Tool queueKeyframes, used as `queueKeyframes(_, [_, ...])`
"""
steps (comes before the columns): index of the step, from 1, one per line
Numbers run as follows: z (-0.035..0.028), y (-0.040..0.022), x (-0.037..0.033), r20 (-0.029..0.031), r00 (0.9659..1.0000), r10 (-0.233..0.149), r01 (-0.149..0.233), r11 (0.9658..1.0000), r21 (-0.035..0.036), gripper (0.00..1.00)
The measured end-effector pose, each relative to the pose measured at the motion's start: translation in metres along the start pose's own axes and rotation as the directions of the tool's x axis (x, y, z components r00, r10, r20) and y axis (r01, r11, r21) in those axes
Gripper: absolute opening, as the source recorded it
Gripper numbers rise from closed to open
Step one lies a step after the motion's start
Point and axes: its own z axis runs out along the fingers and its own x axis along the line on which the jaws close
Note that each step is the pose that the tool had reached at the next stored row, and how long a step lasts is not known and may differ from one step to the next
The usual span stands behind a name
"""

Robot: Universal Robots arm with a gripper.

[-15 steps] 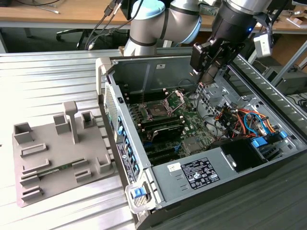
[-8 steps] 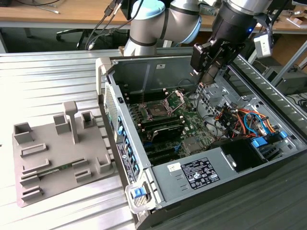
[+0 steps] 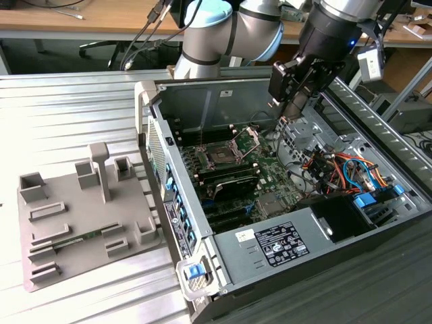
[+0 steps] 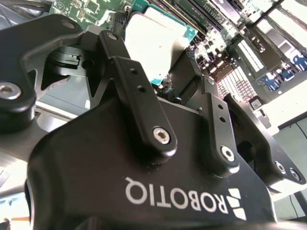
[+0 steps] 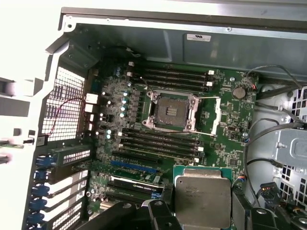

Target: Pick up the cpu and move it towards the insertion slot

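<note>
The end effector (image 4: 165,79) is closed on the cpu (image 5: 202,197), held above the motherboard, well apart from the insertion slot (image 5: 170,111). The grip looks edge-only, so a tilt or slip could drop it.

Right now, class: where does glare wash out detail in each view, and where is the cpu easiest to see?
In the second wrist view, the cpu is blown out white between the gripper fingers; boards behind also glare. In the first wrist view, the cpu and insertion slot are evenly lit; the case's outer side is overexposed. The exterior view is evenly lit.
</note>
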Motion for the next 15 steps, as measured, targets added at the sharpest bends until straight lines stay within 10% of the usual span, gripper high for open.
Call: queueKeyframes(15, [0.0017, -0.0005, -0.0028, 0.0000, 1.0000, 0.000, 0.000, 1.0000, 0.0000, 0.55])
